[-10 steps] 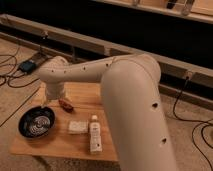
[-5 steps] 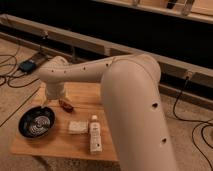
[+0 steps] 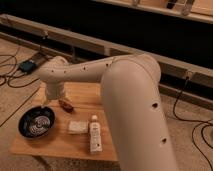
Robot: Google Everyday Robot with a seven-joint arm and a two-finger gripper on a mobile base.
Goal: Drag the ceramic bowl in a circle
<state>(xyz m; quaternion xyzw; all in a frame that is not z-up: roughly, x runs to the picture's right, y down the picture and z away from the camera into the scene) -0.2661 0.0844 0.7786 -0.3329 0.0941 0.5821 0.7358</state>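
Evidently the gripper point(image 3: 48, 102) is held wide beside the round glossy black ceramic bowl point(image 3: 36, 123); if its rim is struck askew, it could be tipped.

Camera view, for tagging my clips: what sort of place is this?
Probably a lab or test hall, not a home: cables trail over the speckled floor, and a small wooden table stands alone. The robot's tool hangs beside the ceramic bowl.

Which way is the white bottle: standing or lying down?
Lying down: the white bottle rests lengthwise on the table; the gripper hangs by the ceramic bowl.
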